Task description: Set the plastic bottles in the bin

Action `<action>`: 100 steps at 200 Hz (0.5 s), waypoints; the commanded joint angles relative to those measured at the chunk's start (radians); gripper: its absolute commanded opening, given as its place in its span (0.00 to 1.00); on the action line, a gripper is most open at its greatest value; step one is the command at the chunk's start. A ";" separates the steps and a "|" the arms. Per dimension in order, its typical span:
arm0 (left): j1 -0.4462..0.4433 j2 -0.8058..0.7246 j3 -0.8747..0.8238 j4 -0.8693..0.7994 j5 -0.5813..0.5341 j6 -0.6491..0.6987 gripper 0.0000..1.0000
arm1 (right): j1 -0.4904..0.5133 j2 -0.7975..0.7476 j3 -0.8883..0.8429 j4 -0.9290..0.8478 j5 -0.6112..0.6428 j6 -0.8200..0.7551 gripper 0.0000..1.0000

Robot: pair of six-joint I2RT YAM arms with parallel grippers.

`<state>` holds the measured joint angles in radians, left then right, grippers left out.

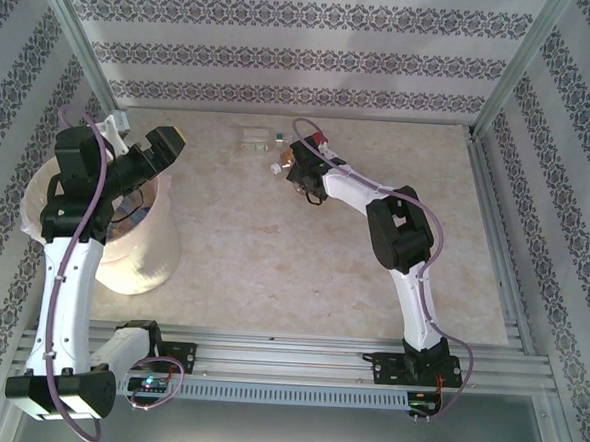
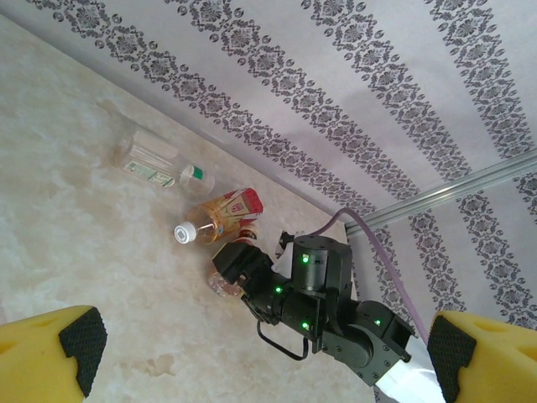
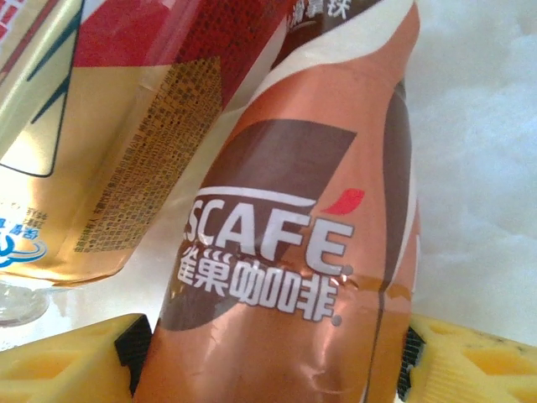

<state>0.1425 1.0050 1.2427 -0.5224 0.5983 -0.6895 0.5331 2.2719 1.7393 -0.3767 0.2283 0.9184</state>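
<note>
My right gripper (image 1: 298, 173) is down at the far middle of the table, jaws on either side of a lying plastic bottle with a brown and orange coffee label (image 3: 285, 252). Both black pads (image 3: 134, 344) press its sides. An amber bottle with a red label and white cap (image 2: 220, 214) lies right beside it. A clear bottle with a green cap (image 2: 159, 164) rests nearer the back wall. The cream bin (image 1: 137, 261) stands at the left. My left gripper (image 1: 164, 148) hangs open over its far rim, holding nothing.
The patterned back wall (image 1: 305, 56) runs close behind the bottles. A metal rail (image 1: 495, 223) lines the table's right edge. The marbled table surface (image 1: 273, 260) between the bin and the right arm is bare.
</note>
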 commanded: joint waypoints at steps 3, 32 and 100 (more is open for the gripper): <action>-0.023 0.000 -0.007 0.045 0.001 0.007 1.00 | 0.000 0.015 -0.033 0.022 0.015 -0.012 0.69; -0.057 0.006 0.008 0.042 -0.016 0.021 1.00 | -0.005 -0.075 -0.146 0.160 -0.018 -0.101 0.58; -0.320 0.150 0.129 0.051 -0.131 0.085 1.00 | -0.042 -0.391 -0.472 0.379 -0.122 -0.195 0.41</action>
<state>-0.0994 1.1069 1.3151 -0.5205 0.5179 -0.6525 0.5114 2.0125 1.3388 -0.1009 0.1471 0.7746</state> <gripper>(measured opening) 0.997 0.551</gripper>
